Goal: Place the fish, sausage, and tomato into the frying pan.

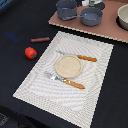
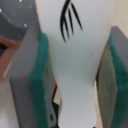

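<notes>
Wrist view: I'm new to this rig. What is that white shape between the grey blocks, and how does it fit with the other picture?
That camera rides on the robot arm's wrist, looking down past its gripper. The grey blocks with green pads are its fingers, and they clamp the white toy fish.

The other picture comes from a camera off the arm that sees the whole table. On the black cloth lie the tomato and the sausage. The placemat holds a tan plate, a knife and a fork. The frying pan sits on the brown board, beside a pot.
</notes>
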Motion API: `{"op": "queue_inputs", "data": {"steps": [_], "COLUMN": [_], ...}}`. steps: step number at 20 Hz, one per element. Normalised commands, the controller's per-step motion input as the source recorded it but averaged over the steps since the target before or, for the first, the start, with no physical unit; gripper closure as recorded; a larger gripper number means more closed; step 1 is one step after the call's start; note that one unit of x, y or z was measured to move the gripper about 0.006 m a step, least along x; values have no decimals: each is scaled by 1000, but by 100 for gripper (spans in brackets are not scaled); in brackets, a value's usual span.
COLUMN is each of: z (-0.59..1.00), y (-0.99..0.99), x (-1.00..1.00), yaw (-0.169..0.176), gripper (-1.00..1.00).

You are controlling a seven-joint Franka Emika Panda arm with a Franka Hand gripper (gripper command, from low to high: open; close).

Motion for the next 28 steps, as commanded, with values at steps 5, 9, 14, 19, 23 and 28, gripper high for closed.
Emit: {"op": "queue_inputs", "data": {"steps": [5,9,14,19,23,28], "z": [-176,-213,-258,-139,66,646], "y": [786,561,219,126,0,-121], "x": [442,264,3,-39,-140,-295], "yaw": [8,22,27,24,3,-16], "gripper": [100,100,-100,-100,-100,-100]}}
